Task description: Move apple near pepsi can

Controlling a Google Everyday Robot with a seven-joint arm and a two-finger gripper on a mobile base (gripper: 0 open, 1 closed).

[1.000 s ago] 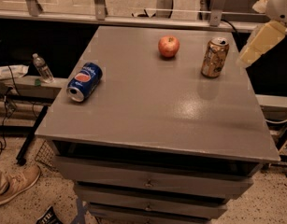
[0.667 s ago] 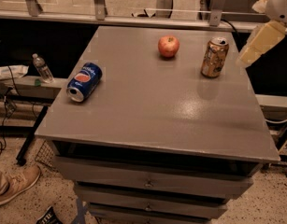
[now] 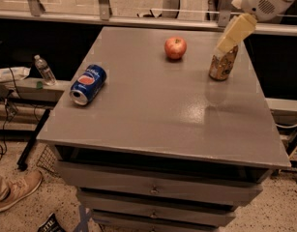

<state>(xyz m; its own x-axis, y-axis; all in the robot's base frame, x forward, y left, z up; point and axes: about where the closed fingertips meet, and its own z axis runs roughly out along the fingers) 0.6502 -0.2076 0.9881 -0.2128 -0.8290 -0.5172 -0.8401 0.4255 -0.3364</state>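
Note:
The red apple sits on the grey table at the back middle. The blue pepsi can lies on its side near the table's left edge, far to the left of the apple and closer to me. My gripper hangs at the upper right, above the table's back right part. It is to the right of the apple and apart from it, and it covers the top of a gold-brown can.
The gold-brown can stands upright right of the apple. A small clear water bottle stands on a low shelf left of the table. Drawers run under the table's front. A shoe rests on the floor at lower left.
My gripper has moved left and slightly down, from beside the gold-brown can to over its top. The apple and both cans have not moved.

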